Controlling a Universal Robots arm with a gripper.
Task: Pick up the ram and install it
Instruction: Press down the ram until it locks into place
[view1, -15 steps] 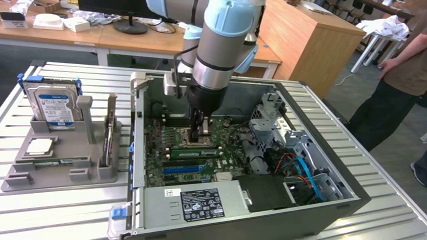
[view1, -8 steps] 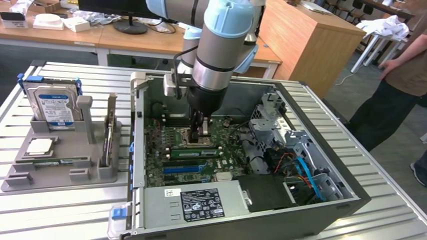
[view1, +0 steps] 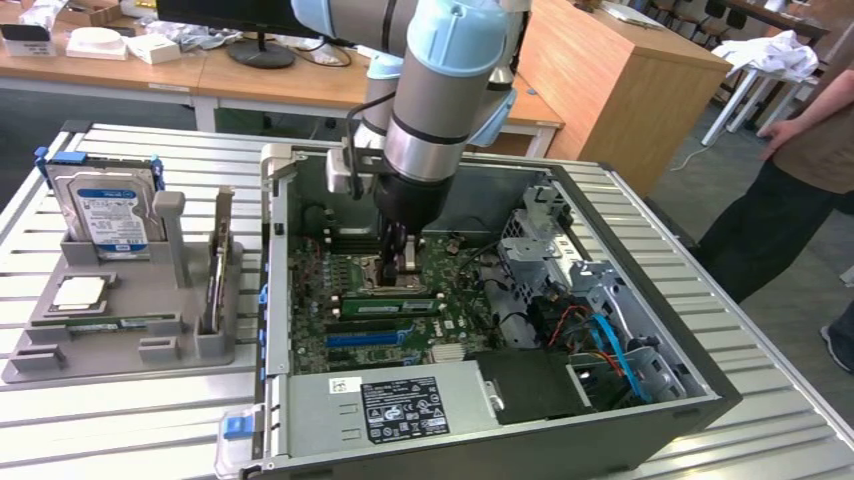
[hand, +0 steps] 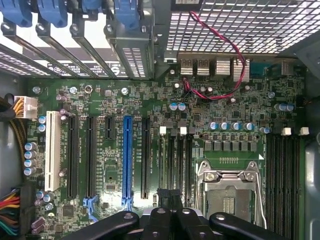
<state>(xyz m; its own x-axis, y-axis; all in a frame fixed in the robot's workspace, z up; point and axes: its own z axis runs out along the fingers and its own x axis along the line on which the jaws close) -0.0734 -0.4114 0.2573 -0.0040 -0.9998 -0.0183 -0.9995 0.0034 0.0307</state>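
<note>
Gripper (view1: 398, 262) fingers together, empty, over motherboard (view1: 400, 310) centre; descending could strike CPU socket (hand: 231, 196); ram (view1: 218, 262) untouched

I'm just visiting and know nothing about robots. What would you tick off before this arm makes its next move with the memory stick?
1. Hand state known: ok, it is shut.
2. Ram in the hand: not ok, nothing shows between the fingers.
3. Ram ready for pickup: ok, one stands on edge in the grey holder at the exterior view's left.
4. Hand near that ram: not ok, it hangs inside the computer case, over the processor socket.
5. Free memory slot: ok, empty ones show beside the processor socket.
6. Person clear of the arm: ok, standing apart at the exterior view's right.
</note>
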